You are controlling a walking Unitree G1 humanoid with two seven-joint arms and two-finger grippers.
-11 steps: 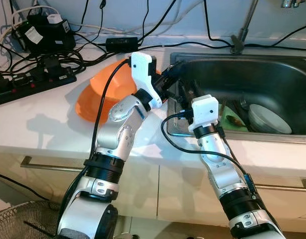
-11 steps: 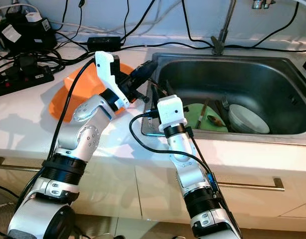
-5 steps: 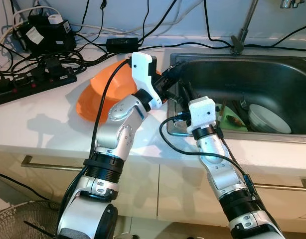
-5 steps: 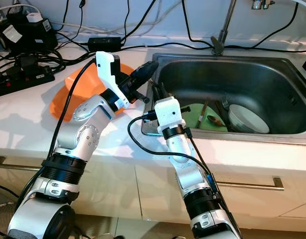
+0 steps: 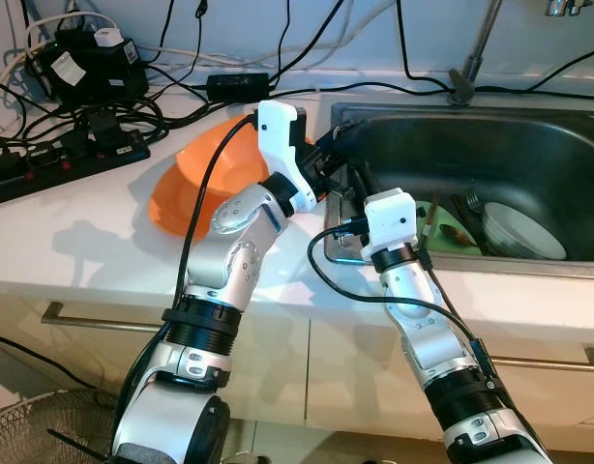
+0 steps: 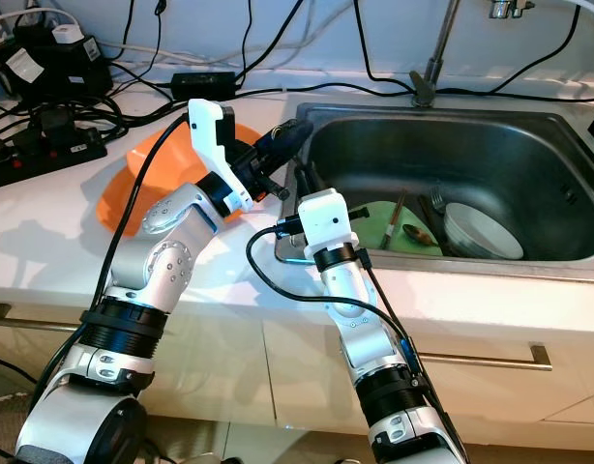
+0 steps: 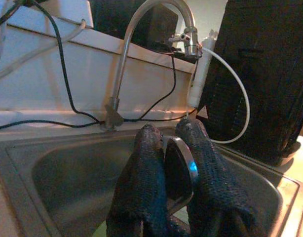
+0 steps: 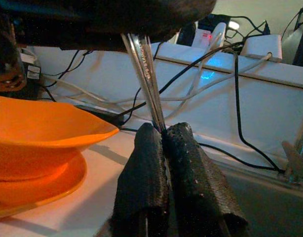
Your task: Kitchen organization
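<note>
1. We've got both grippers clamped on one spoon [image 7: 178, 165]: left gripper [image 5: 338, 155] on the bowl end, right gripper [image 8: 164, 143] on the handle.
2. Looks like a handover, held over the sink [image 5: 529, 145] edge, orange bowl [image 5: 205, 174] just beside.

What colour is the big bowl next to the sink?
Orange. The bowl shows best in the right wrist view.

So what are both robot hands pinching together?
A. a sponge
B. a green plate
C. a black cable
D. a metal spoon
D: the left gripper is shut on the bowl of the metal spoon, and the right gripper is shut on its handle.
</note>
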